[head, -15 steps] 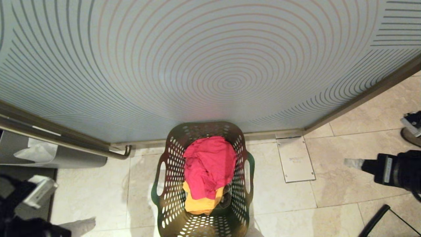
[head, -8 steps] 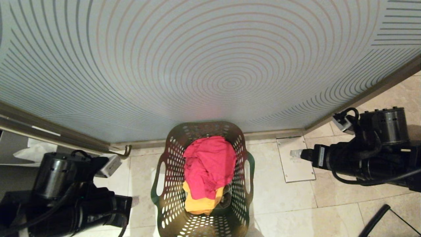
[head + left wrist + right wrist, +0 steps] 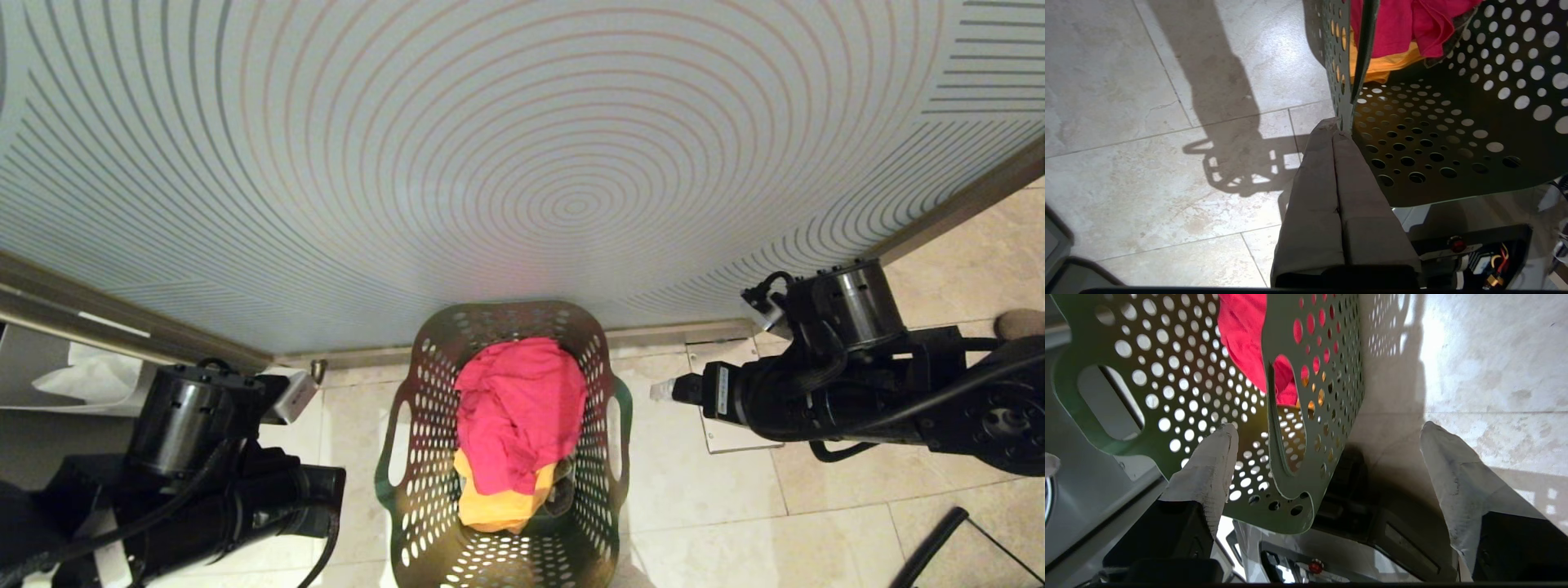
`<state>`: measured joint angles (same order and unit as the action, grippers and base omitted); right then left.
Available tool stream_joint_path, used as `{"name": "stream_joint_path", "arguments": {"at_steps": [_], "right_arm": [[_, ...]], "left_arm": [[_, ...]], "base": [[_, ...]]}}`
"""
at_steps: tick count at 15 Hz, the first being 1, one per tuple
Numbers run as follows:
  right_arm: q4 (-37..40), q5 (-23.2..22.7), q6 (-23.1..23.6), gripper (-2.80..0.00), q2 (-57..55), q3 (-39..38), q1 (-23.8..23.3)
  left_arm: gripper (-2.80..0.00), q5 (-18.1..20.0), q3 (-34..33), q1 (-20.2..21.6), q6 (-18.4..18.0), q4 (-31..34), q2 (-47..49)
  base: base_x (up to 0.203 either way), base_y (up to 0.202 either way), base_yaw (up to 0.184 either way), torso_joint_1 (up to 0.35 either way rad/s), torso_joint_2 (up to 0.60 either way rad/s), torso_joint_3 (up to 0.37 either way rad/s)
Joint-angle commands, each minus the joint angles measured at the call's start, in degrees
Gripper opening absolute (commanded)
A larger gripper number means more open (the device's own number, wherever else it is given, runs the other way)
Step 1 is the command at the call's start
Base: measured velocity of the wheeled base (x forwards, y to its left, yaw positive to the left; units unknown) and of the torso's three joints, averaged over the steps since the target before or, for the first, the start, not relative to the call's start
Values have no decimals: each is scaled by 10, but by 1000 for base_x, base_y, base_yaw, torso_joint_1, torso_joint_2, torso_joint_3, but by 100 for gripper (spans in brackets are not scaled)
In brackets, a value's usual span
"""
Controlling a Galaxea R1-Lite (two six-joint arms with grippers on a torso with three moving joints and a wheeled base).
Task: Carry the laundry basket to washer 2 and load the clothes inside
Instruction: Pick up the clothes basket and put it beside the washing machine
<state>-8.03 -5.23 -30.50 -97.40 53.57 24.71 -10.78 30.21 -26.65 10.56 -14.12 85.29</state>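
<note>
Right end effector (image 3: 1327,433) has its two pale fingers spread wide on my screen, one finger (image 3: 1208,469) over the perforated side of the laundry basket (image 3: 1306,416), the other out over the floor (image 3: 1494,355), with the basket's handle slot lying between them. From the head camera that arm reaches in from the right, its tip near the basket's right handle but not touching it.

Left end effector (image 3: 1336,128) shows its dark fingers pressed flat together, nothing between them, the tips right at the basket's rim edge on the left side; I cannot tell whether they touch it. From the head camera the left arm (image 3: 212,482) sits low at the left, just beside the basket.

Between the two arms the green basket (image 3: 424,506) stands on the pale tiled floor, its far end against a frosted panel (image 3: 522,163) marked with concentric rings. Inside it lies a red garment (image 3: 518,412) heaped on top of a yellow one (image 3: 494,506).

A metal floor plate (image 3: 735,437) lies right of the basket, partly under the right arm.
</note>
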Motion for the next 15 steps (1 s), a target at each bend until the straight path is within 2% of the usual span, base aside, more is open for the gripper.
{"name": "stream_joint_path", "arguments": {"at_steps": [1, 4, 5, 7, 9, 10, 15], "right_arm": [[2, -2, -2, 0, -16, 6, 4], [-1, -21, -8, 0, -38, 14, 5], [0, -41, -17, 0, -42, 21, 8], [6, -51, -26, 0, -59, 31, 21], [7, -50, -32, 0, -76, 34, 33], [6, -49, -34, 0, -82, 37, 37], [6, -49, -35, 0, -88, 51, 36]], "left_arm": [[-280, -13, 2, -5, 3, -1, 4], [-280, -19, 1, -9, 4, -11, 15], [-280, -35, 2, -9, 6, -12, 16], [-280, -82, -1, -13, 6, -10, 14], [-280, -88, -5, -19, 8, -9, 6], [0, -85, -7, -23, 9, -10, 5], [0, -85, 2, -41, 28, -6, -1]], "base": [[0, 0, 0, 0, 0, 0], [0, 0, 0, 0, 0, 0], [0, 0, 0, 0, 0, 0], [0, 0, 0, 0, 0, 0], [0, 0, 0, 0, 0, 0], [0, 0, 0, 0, 0, 0], [0, 0, 0, 0, 0, 0]]}}
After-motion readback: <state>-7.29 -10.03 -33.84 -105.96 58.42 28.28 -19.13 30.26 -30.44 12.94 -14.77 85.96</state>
